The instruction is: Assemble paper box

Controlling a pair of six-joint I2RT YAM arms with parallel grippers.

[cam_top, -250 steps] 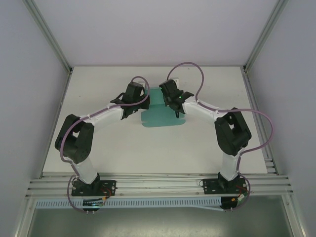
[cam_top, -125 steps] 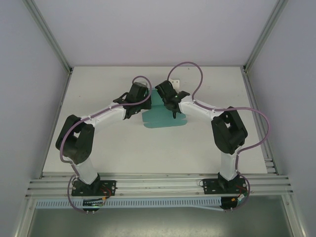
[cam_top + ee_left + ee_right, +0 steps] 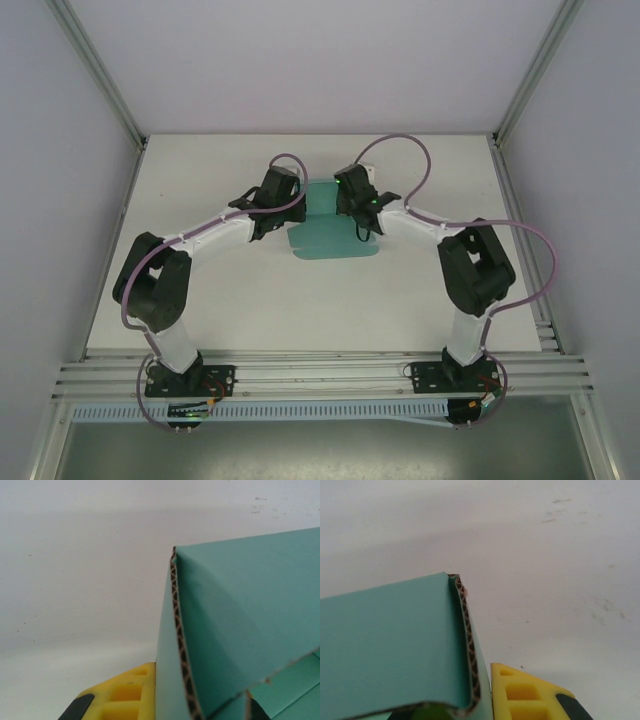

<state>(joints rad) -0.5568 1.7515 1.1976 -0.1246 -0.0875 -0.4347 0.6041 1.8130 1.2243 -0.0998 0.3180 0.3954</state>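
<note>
The paper box (image 3: 330, 240), a sheet of teal-green corrugated card partly folded up, sits around the middle of the white flat bench (image 3: 250, 290), between the two black claws. From above, its near panel lies flat on the bench with rounded corners towards the arm bases, while its far part stands up between the claws. The left claw (image 3: 282, 208) meets the card's left side and the right claw (image 3: 358, 212) meets its right side, with both arms bent inwards from their bases. A purple cable (image 3: 400, 140) loops over the right arm. In the left wrist view the paper box (image 3: 240, 620) rises as a raised teal wall with a sharp fold at its top corner. Its brown fluted edge (image 3: 177, 630) runs down the frame, and the yellow finger pad (image 3: 125, 702) lies right against the wall's left face. A dark part shows on the other side at the bottom edge, so the left claw (image 3: 190, 710) is pressed together on this wall. Pale bench (image 3: 75, 580) lies behind it. In the right wrist view the paper box (image 3: 385, 645) shows a folded teal flap whose fluted edge (image 3: 467, 625) curves down beside a yellow finger pad (image 3: 525, 695), which touches the card's right face. The right claw (image 3: 475, 712) is likewise drawn together on the card, with lightly scuffed bench (image 3: 560, 555) beyond.
</note>
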